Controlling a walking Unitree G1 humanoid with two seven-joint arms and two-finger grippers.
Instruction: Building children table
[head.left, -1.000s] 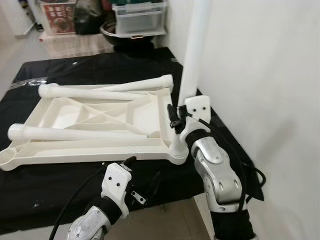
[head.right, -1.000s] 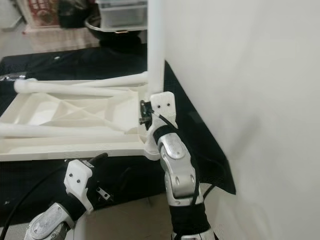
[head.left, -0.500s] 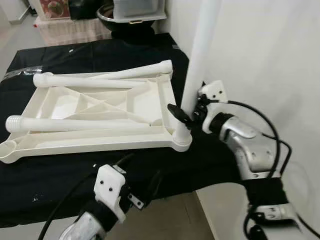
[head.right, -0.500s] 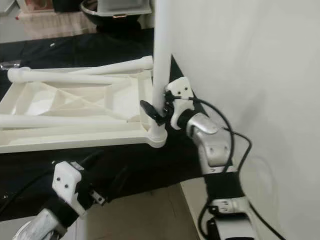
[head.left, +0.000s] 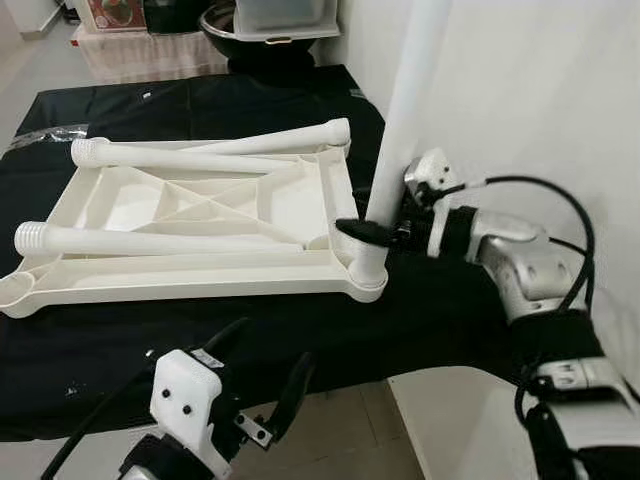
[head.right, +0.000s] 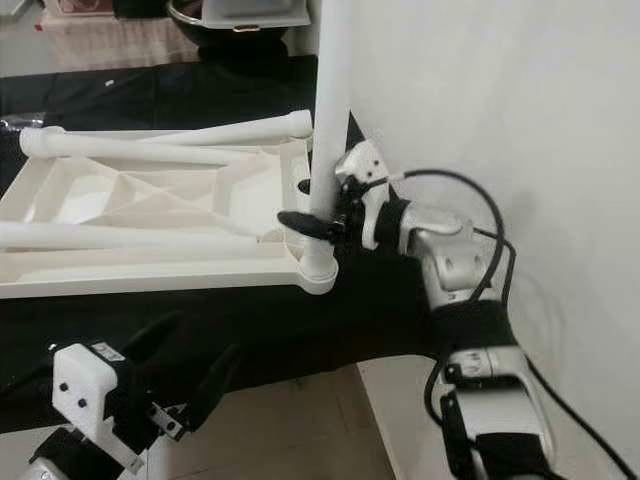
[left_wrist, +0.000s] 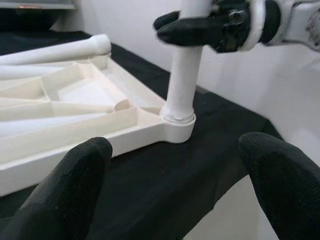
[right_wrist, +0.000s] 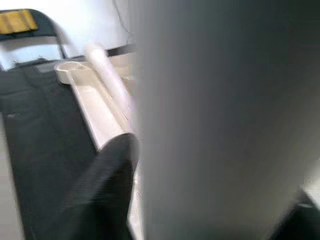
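A white children's table top (head.left: 200, 283) lies upside down on a black-covered table (head.left: 440, 320). One white leg (head.left: 405, 110) stands upright in its near right corner socket (head.left: 368, 285). My right gripper (head.left: 356, 210) is shut on this leg just above the socket, one black finger (head.left: 360, 229) across its front. Three loose legs lie across the top, one near the front (head.left: 150, 242) and two at the back (head.left: 180, 158). My left gripper (head.left: 262, 365) hangs open and holds nothing, by the table's front edge. In the left wrist view the socket (left_wrist: 177, 127) sits ahead between its fingers (left_wrist: 70, 185).
A white wall (head.left: 540, 100) rises close on the right, just behind the upright leg. A clear storage bin (head.left: 285, 15) sits on a dark bowl beyond the table's far end. Tiled floor (head.left: 340, 420) shows at the near edge.
My right arm has swung out to the right with its elbow dropping, while the gripper stays on the upright leg. My left gripper has risen higher at the table's front edge.
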